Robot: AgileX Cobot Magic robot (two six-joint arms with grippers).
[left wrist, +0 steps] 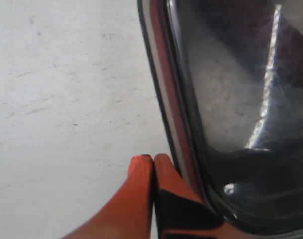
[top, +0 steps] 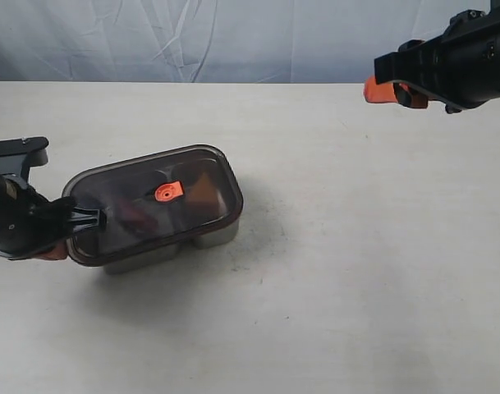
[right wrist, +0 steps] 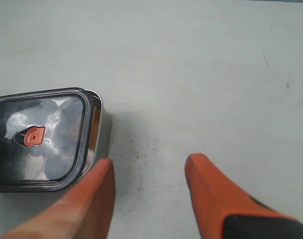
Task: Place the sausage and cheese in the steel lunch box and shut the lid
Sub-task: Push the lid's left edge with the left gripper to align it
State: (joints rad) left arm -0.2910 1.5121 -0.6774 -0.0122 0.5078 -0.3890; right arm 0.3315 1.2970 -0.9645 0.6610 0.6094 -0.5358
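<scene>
The steel lunch box (top: pixel 217 237) stands left of centre with the smoky dark lid (top: pixel 143 176) lying on it, slightly askew, its left end overhanging. An orange valve tab (top: pixel 168 192) marks the lid's middle. Through the lid a reddish sausage (top: pixel 135 215) and an orange-brown cheese (top: pixel 203 194) show dimly. My left gripper (top: pixel 59 250) (left wrist: pixel 153 158) is shut with nothing between its fingers, right beside the lid's rim (left wrist: pixel 163 99). My right gripper (top: pixel 373 89) (right wrist: pixel 150 164) hangs open and empty at the far right, high above the table, looking down on the lunch box (right wrist: pixel 104 124) and lid (right wrist: pixel 51 144).
The pale table (top: pixel 356 271) carries only the lunch box. A wrinkled grey backdrop (top: pixel 233 37) closes off the far edge.
</scene>
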